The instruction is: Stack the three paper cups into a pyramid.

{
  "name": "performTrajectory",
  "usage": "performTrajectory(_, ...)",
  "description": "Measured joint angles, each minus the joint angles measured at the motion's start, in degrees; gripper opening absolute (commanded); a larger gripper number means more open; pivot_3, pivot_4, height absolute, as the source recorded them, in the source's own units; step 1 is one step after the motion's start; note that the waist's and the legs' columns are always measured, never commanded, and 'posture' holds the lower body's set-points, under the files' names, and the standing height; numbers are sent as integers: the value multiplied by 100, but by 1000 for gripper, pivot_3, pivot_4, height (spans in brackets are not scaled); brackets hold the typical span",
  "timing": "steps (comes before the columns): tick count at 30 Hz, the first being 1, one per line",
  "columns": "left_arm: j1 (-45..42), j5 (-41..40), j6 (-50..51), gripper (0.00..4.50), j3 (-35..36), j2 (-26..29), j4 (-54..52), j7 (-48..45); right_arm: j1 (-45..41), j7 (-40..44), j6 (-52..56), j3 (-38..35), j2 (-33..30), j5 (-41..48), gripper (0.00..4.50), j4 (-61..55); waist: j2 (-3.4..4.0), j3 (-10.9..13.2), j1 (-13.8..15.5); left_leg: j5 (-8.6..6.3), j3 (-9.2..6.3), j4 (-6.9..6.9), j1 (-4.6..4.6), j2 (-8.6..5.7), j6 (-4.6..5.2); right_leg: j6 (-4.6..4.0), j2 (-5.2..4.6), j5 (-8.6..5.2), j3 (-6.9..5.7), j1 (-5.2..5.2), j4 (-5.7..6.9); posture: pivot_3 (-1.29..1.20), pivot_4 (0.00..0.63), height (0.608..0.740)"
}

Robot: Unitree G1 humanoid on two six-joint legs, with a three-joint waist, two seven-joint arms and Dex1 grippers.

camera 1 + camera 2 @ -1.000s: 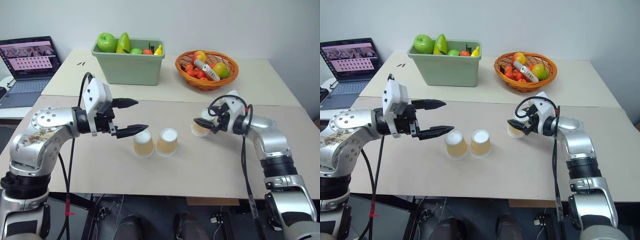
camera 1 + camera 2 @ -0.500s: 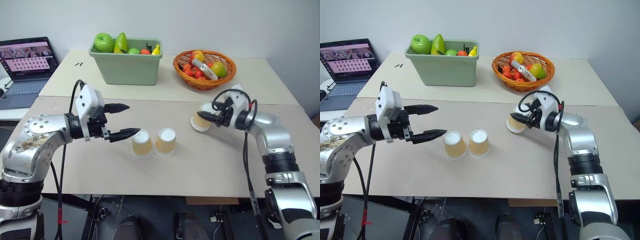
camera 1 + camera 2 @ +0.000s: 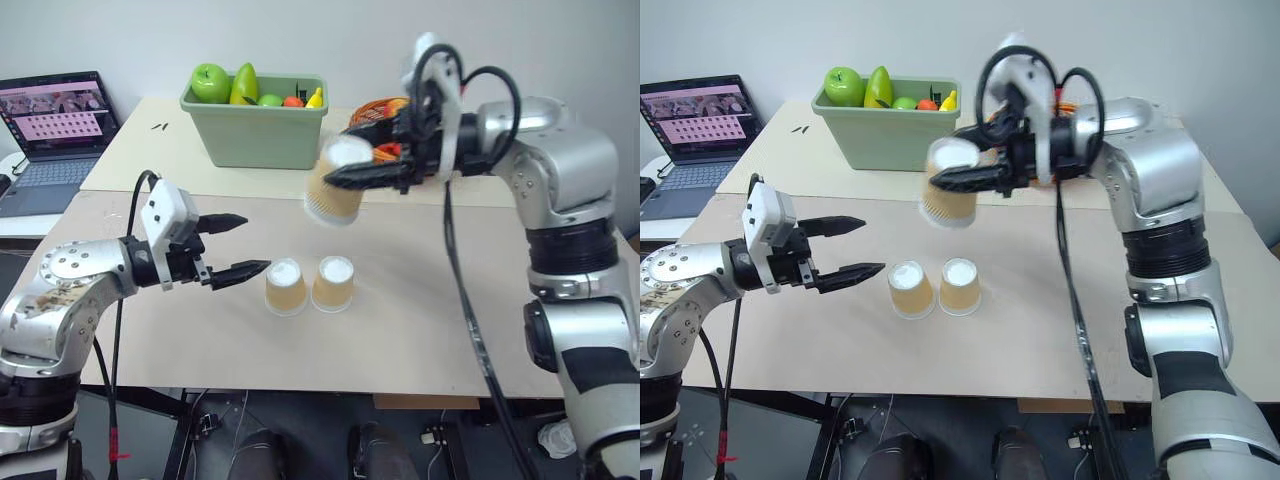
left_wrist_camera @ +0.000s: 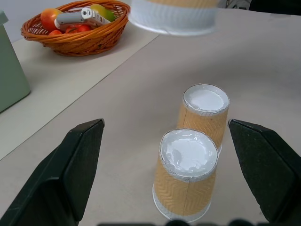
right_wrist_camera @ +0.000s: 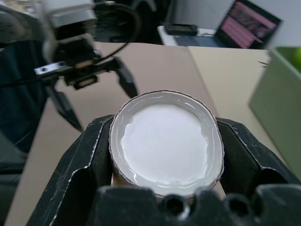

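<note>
The surface carries two inverted paper cups, touching side by side. Right end effector grasps the third cup in the air above them. Left end effector: released, just beside the pair.

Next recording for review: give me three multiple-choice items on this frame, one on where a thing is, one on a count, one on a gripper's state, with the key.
1. Where is the third tan paper cup?
A. In the air above the beige table
B. Inside the green plastic bin
C. On the open laptop

2. How many tan paper cups stand upside down on the table?
A. None
B. Two
C. Four

3. How is the left gripper?
A. Shut on a cup
B. Shut, holding nothing
C. Open, holding nothing

Key: 1 A, the right gripper holds it up off the table. 2 B, a left cup and a right cup stand side by side. 3 C, its fingers are spread apart beside the pair.
</note>
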Motion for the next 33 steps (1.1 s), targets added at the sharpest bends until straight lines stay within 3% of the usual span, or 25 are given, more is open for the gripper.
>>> performTrajectory(10,113,-134,29,4500,15,10,-134,47,416,81,-94,540,238,-129,2743,-86,-1,-1,-6,0,1,0,2,0,0,0,0,0,-1,-1,0,0,150,708)
performTrajectory(33,184,-209,113,4500,176,244,-155,34,632,213,-807,748,519,-648,2743,707,-1,-1,-14,0,3,1,4,1,-1,0,1,0,-1,0,-2,0,150,708)
